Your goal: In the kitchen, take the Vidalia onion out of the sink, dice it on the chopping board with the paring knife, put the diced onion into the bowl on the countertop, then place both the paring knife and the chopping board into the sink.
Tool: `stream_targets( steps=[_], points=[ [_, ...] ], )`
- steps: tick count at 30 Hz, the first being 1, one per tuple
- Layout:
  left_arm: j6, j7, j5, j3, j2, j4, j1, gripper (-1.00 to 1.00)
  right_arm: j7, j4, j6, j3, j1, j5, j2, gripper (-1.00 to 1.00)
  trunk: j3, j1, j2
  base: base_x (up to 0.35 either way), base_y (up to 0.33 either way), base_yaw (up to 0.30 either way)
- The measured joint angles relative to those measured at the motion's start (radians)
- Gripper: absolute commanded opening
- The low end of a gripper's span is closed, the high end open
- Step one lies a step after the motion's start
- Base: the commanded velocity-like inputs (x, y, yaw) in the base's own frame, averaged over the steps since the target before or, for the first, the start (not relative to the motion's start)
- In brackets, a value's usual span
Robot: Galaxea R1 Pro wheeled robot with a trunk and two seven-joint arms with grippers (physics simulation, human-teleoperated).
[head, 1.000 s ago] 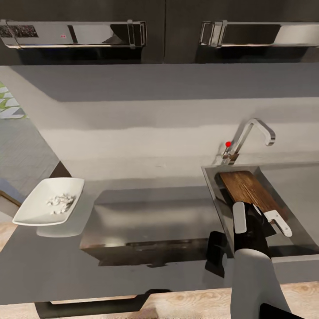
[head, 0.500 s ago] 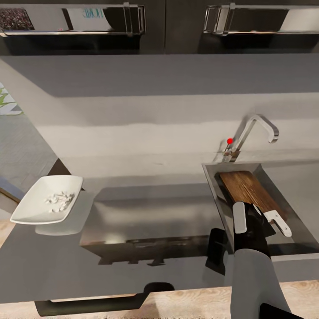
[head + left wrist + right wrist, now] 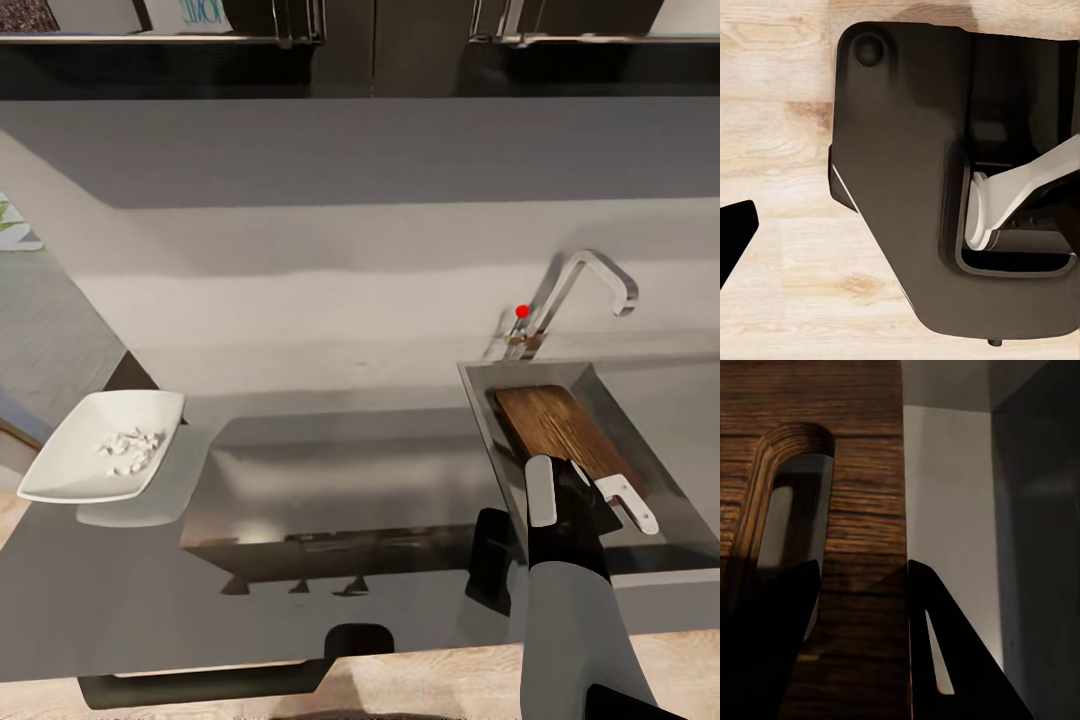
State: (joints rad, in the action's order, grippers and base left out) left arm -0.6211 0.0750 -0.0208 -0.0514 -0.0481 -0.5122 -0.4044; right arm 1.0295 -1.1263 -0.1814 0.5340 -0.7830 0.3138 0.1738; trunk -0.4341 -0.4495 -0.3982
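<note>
**Board in the basin, grip unsettled**

My right gripper [image 3: 582,495] hangs over the near end of the sink [image 3: 480,420]. The chopping board [image 3: 555,425] lies inside the sink, propped at a slant against its left wall with the far end toward the tap [image 3: 585,285]. In the right wrist view my two fingers stand apart. One is over the wood by the slot handle and the other is just off the board's short edge. I cannot tell whether they pinch that strip of board or merely straddle it.

That is where I judge the risk lies. If I am clamped and pull away, the board comes up with me or scrapes along the steel. If I let go while it leans, it may slide and slap flat. A careless lift could also knock my wrist on the sink's front rim.

My left gripper [image 3: 735,232] hangs low over the wooden floor beside my base [image 3: 900,187]; whether it is spread or closed I cannot tell.

The countertop [image 3: 120,590] is glossy grey and mirrors the dark cabinets [image 3: 380,50] above. At its left end, well apart from the sink, the bowl [image 3: 60,465] holds the diced onion [image 3: 130,445]. A plain grey wall runs behind.
</note>
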Motion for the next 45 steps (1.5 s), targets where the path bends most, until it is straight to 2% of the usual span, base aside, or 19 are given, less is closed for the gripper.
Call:
stream_targets(
  steps=[16,22,23,36,38,41,42,44,45],
  points=[
    [0.000,0.000,0.000,0.000,0.000,0.000,0.000,1.00,-0.001,0.000,0.000,0.000,0.000,0.001,0.000,-1.00,-0.026,0.000,0.000,0.000,0.000,0.000],
    [0.000,0.000,0.000,0.000,0.000,0.000,0.000,1.00,-0.001,0.000,0.000,0.000,0.000,0.002,0.000,-1.00,-0.029,0.000,0.000,0.000,0.000,0.000],
    [0.000,0.000,0.000,0.000,0.000,0.000,0.000,1.00,-0.002,0.000,0.000,0.000,0.000,0.001,0.000,1.00,-0.029,0.000,0.000,0.000,0.000,0.000],
    [0.000,0.000,0.000,0.000,0.000,0.000,0.000,1.00,-0.002,-0.003,0.000,-0.001,0.000,0.003,0.000,1.00,-0.029,0.000,0.000,0.000,0.000,0.000],
    [0.000,0.000,0.000,0.000,0.000,0.000,0.000,1.00,-0.003,-0.025,-0.003,-0.006,0.000,0.002,0.000,1.00,-0.029,0.000,0.000,0.000,0.000,0.000],
    [0.000,0.000,0.000,0.000,0.000,0.000,0.000,1.00,-0.021,-0.120,-0.020,-0.023,0.000,-0.002,0.000,1.00,-0.029,0.000,0.000,0.000,0.000,0.000],
    [0.000,0.000,0.000,0.000,0.000,0.000,0.000,1.00,-0.027,-0.161,-0.040,-0.028,0.000,-0.003,0.000,1.00,-0.029,0.000,0.000,0.000,0.000,0.000],
    [0.000,0.000,0.000,0.000,0.000,0.000,0.000,1.00,-0.050,-0.256,-0.145,-0.034,0.000,-0.006,0.000,1.00,-0.029,0.000,0.000,0.000,0.000,0.000],
    [0.000,0.000,0.000,0.000,0.000,0.000,0.000,1.00,-0.084,-0.301,-0.227,-0.035,0.000,-0.007,0.000,1.00,-0.029,0.000,0.000,0.000,0.000,0.000]
  ],
)
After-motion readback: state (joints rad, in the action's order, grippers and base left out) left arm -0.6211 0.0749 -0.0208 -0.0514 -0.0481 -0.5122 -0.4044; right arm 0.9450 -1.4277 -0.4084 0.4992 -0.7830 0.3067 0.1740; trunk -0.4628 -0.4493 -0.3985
